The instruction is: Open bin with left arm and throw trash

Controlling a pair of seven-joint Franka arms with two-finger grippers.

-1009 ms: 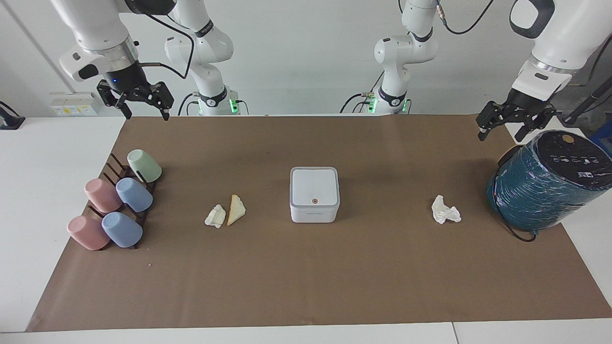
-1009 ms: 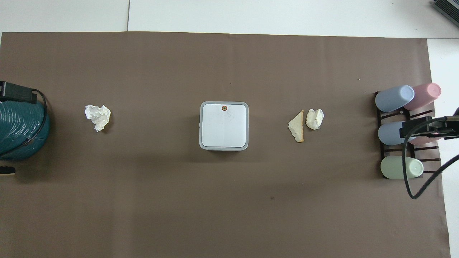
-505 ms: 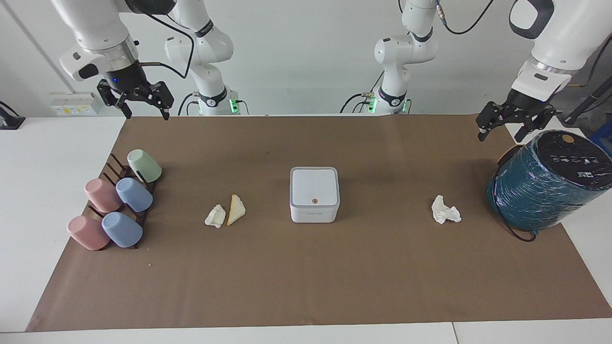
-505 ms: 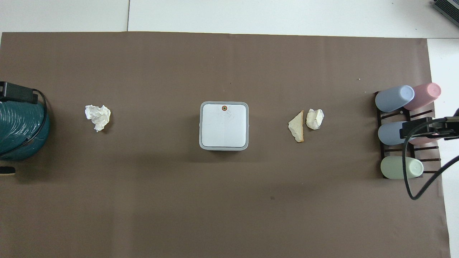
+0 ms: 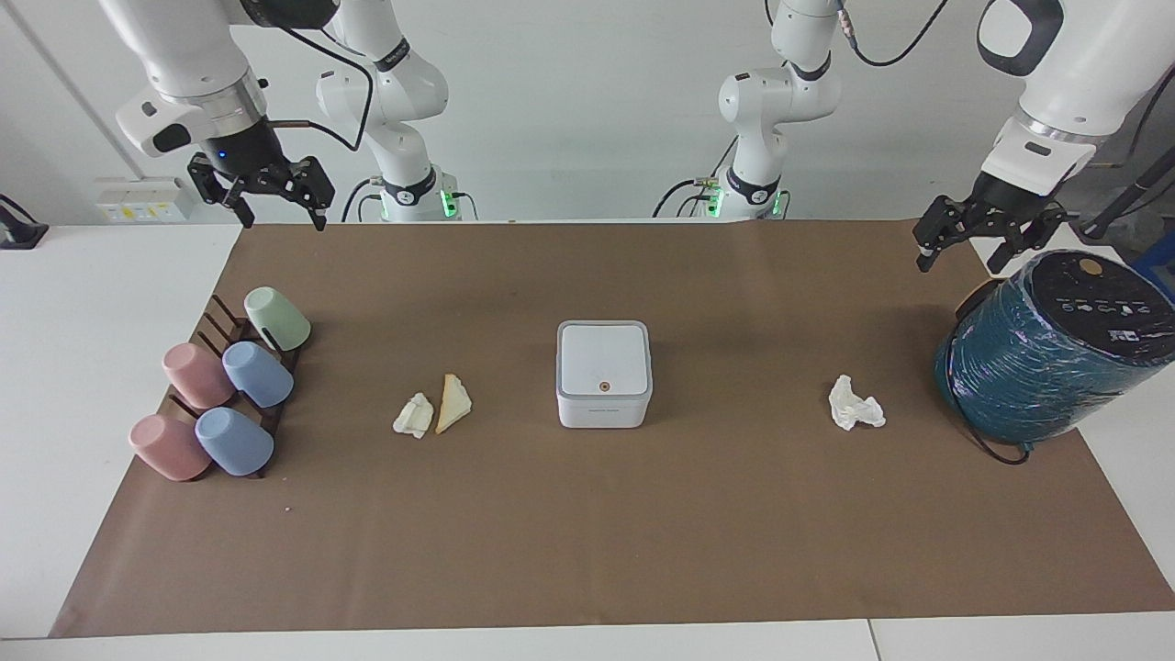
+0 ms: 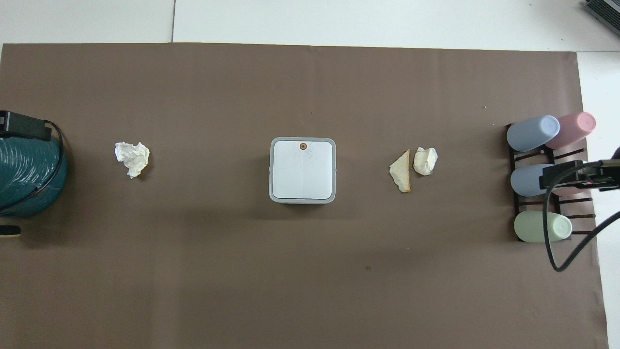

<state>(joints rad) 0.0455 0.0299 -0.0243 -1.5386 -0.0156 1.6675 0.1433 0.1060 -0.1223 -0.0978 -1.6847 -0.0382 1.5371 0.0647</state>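
Bin (image 5: pixel 604 372) lid shut, seemingly flush; surrounding mat (image 5: pixel 698 514) bare

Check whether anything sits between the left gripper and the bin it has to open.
A paper wad does. The left gripper hangs open over the left arm's end of the table, beside the teal-wrapped cylinder. Brown paper lies toward the closed bin; the lone paper wad sits roughly on that line.

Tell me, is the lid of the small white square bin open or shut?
Shut. The lid of the small white square bin lies flat inside its grey rim, orange dot on top, and no inside shows.
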